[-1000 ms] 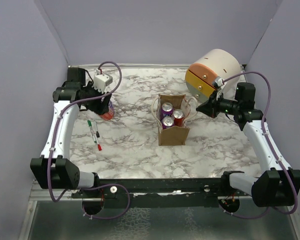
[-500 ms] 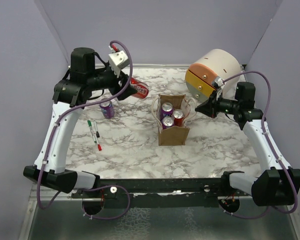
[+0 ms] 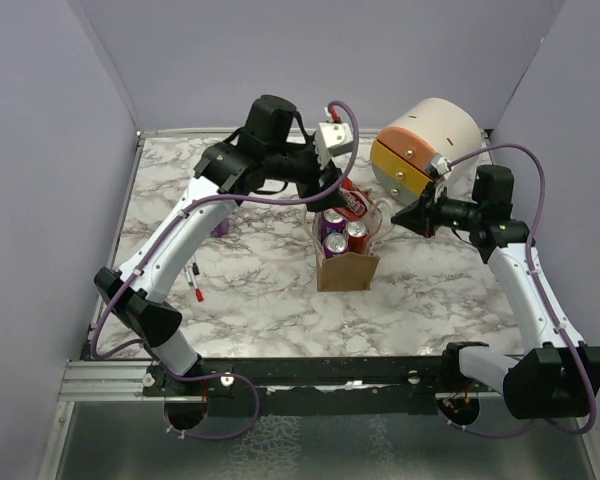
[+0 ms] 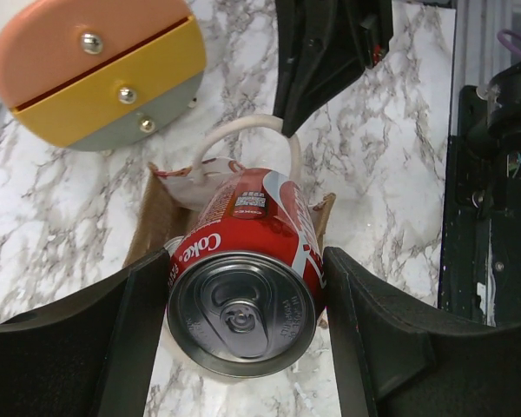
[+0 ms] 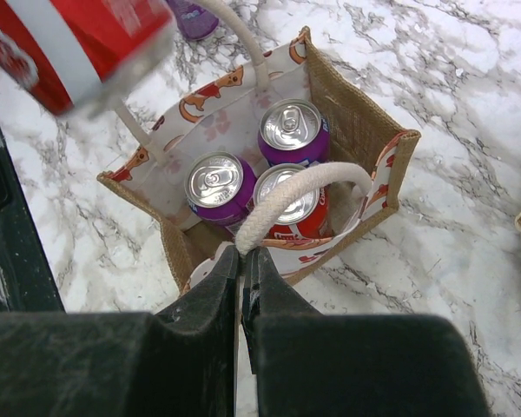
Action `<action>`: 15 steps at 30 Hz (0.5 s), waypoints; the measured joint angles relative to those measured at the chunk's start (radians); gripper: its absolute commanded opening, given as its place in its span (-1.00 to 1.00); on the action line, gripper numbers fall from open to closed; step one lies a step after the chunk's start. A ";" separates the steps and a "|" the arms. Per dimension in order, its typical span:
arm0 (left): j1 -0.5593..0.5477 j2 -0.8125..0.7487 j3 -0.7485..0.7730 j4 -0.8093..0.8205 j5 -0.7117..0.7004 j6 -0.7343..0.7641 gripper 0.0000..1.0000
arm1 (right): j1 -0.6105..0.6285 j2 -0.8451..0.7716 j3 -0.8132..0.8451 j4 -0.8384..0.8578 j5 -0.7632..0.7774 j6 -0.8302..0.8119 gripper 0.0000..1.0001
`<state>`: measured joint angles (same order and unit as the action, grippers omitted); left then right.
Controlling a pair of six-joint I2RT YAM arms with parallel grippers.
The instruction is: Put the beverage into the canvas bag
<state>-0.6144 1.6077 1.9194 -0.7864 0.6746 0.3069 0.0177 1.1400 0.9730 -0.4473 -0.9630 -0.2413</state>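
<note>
- Left gripper (image 4: 241,262) clamps the Coke can (image 4: 259,217), tilted, hovering over the canvas bag (image 3: 346,268)'s far edge.
- Right gripper (image 5: 241,252) pinches shut on the bag's pale loop handle (image 5: 304,195).
- Three cans (image 5: 215,187) stand inside.

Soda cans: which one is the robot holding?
The red Coke can, clamped in the left gripper above the tan canvas bag; the other cans stand untouched.

A cream-and-orange cylinder (image 3: 427,145) sits far right on the marble table (image 3: 420,300) (red-tipped marker (image 3: 196,291) left).
</note>
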 measured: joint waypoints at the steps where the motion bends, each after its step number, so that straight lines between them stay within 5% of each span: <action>1: -0.021 0.014 0.000 0.000 -0.011 0.006 -1.00 | 0.000 -0.003 0.000 -0.001 0.000 0.000 -0.97; 15: -0.114 0.081 -0.118 0.046 -0.185 0.040 -1.00 | 0.000 -0.035 -0.019 -0.001 0.000 -0.003 -0.98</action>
<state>-0.7280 1.6890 1.8015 -0.7403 0.4892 0.3470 0.0177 1.1046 0.9543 -0.4480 -0.9627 -0.2447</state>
